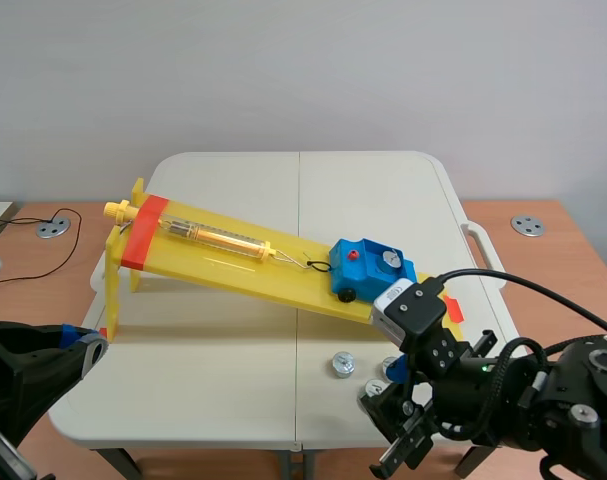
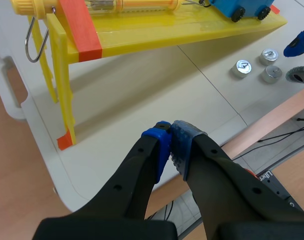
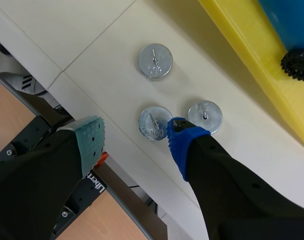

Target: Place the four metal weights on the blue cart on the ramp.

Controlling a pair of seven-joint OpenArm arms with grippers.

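White lettering beginning "Liber" stands on the black frame bar (image 3: pixel 94 182) under the counter (image 3: pixel 91 50) edge, with the rest cut off. Stamped digits, seemingly "500", mark the lone metal weight (image 3: pixel 155 61) and the edge-side metal weight (image 3: pixel 150 122). The third weight (image 3: pixel 206 116) has an unreadable stamp.

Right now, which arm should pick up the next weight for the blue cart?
Right. The right gripper, open, hangs over the three loose weights, close to the blue cart. The left gripper is shut, off by the high end of the ramp.
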